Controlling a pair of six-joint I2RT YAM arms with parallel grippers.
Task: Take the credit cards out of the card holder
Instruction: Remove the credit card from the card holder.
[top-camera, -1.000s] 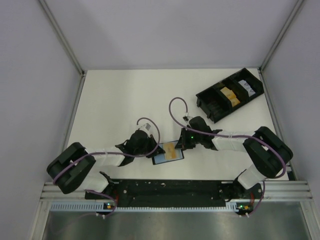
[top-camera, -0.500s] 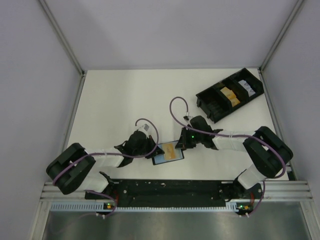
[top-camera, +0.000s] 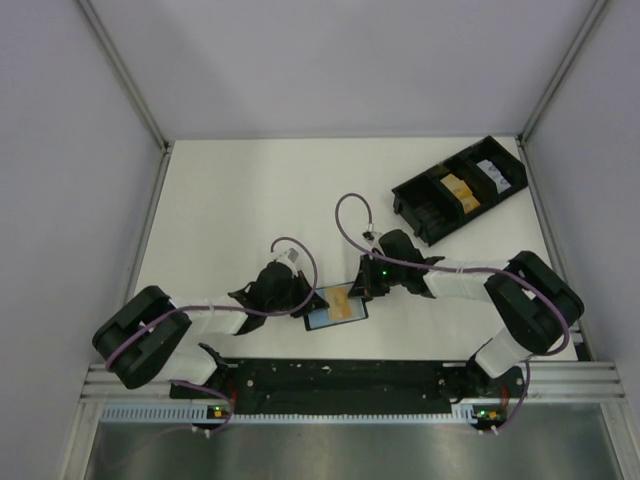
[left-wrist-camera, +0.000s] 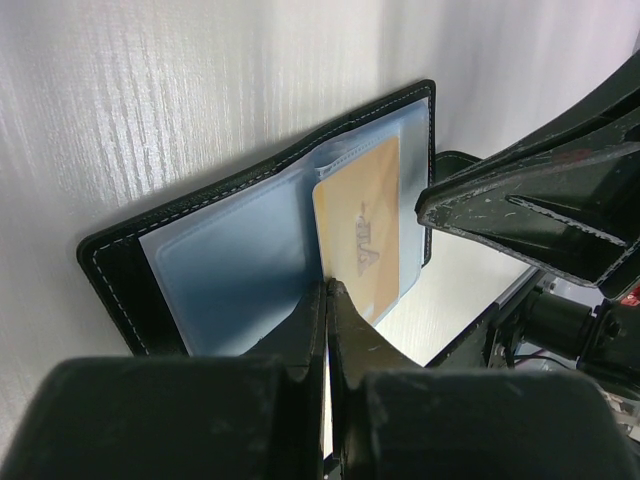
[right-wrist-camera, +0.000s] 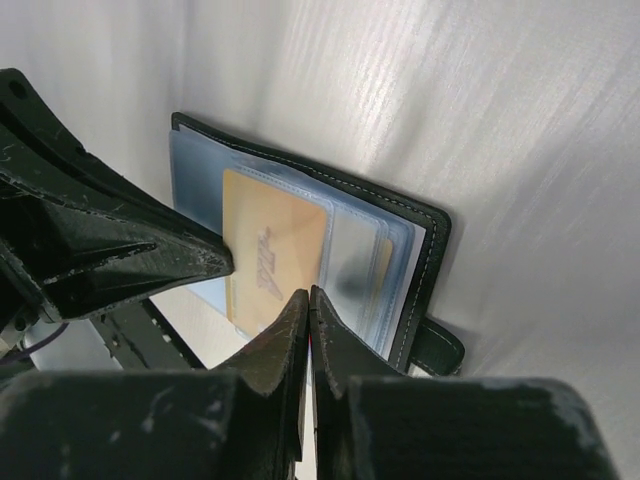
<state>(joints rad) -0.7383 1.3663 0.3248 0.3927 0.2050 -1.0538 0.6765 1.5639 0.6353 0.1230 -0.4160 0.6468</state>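
Note:
The card holder (top-camera: 322, 318) lies open on the table near the front edge, black outside with blue-grey sleeves inside. An orange-yellow credit card (top-camera: 345, 302) lies across its middle, partly out of a sleeve. My left gripper (top-camera: 312, 300) is shut, with its tips on the holder's left page. My right gripper (top-camera: 358, 290) is shut, with its tips at the card's right side. In the left wrist view my gripper (left-wrist-camera: 328, 290) touches the edge of the card (left-wrist-camera: 360, 235). In the right wrist view my gripper (right-wrist-camera: 308, 295) rests on the card (right-wrist-camera: 275, 255) inside the holder (right-wrist-camera: 425, 265).
A long black compartmented tray (top-camera: 415, 190) stands at the back right and holds an orange card and a white item. The holder's black tab (right-wrist-camera: 437, 345) sticks out on its right edge. The black base rail (top-camera: 340, 375) runs just in front of the holder.
The right gripper has shifted slightly left on the card, and its cable loop moved with it. The left gripper and the holder have hardly moved.

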